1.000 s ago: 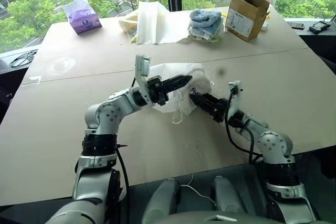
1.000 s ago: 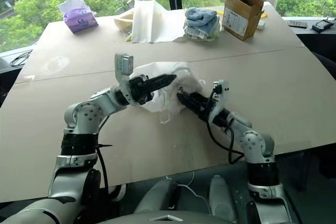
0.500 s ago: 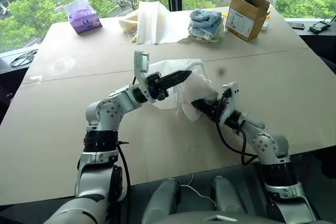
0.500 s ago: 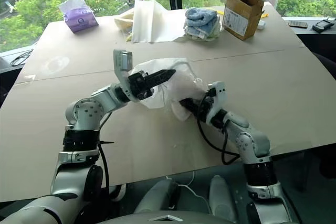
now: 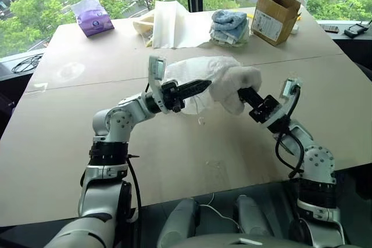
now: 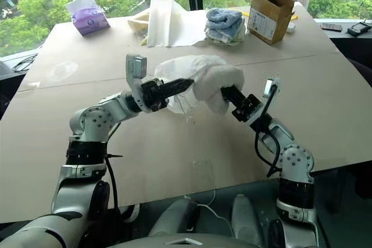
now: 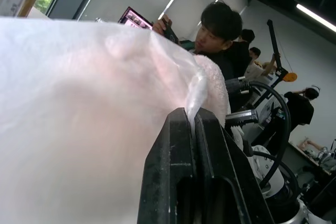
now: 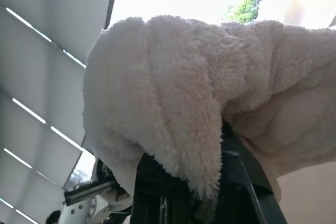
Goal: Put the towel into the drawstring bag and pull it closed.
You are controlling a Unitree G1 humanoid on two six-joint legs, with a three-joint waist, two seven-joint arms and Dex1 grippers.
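No writing can be read anywhere: the cardboard box point(image 5: 274, 17) at the far right of the table point(image 5: 174, 155) carries a white label, but its text is too small to make out, and the purple tissue pack point(image 5: 91, 17) at the far left shows no legible print.

For room, you have a wide bare stretch of table on the near side and to both sides of the arms. All clutter sits along the far edge by the window: the tissue pack, a stiff white folded sheet point(image 5: 170, 24), a stack of light-blue folded towels point(image 5: 228, 26) and the box. A seam runs across the tabletop behind the arms.

Your left gripper point(image 5: 204, 85) is pinched fully closed on the rim fabric of the drawstring bag point(image 5: 189, 74); the left wrist view shows a fold of the thin, semi-sheer white cloth squeezed between the two fingers. The bag hangs above the table centre, with a thin cord point(image 5: 200, 114) dangling below it.

Your right gripper point(image 5: 242, 94) is clamped tight on the towel point(image 5: 232, 82), a cream-white, nubbly terry cloth that drapes over its fingertips. The towel is held off the table, against the bag's right side. Whether any of it lies inside the bag's mouth cannot be told.
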